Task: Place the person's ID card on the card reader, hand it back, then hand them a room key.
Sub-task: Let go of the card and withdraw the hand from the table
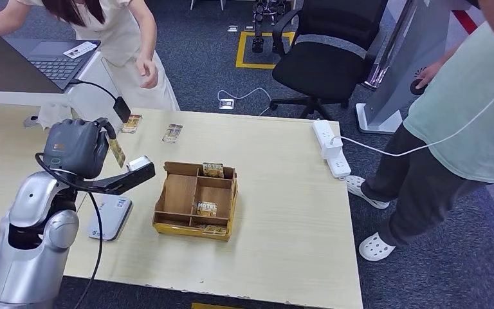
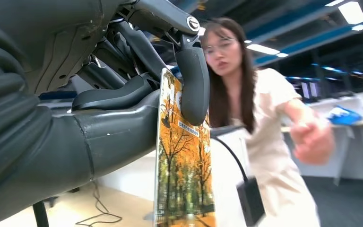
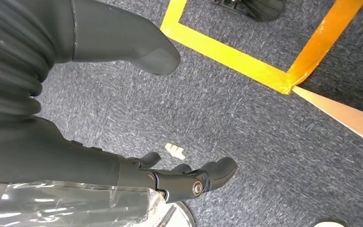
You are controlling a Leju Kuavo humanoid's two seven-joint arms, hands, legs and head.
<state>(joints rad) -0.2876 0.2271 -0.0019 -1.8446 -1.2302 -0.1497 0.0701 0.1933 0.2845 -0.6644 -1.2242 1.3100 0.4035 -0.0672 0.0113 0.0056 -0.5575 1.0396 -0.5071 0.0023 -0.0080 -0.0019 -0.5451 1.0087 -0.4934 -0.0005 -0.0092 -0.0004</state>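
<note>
The left hand [image 1: 77, 147] pinches the card [image 2: 184, 156] upright (long axis vertical) above the counter [image 1: 283, 193]; the right hand [image 3: 160, 175] hangs open.

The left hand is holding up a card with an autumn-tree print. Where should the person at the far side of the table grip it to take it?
Best the card's free end. The left hand pinches it at the other end between thumb and a finger, so that end sticks out clear of the hand, broad faces exposed. Pinch those faces, coming from the person's side, opposite the palm.

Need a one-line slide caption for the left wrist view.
Left hand pinches an autumn-tree card upright as a person reaches toward it.
</note>
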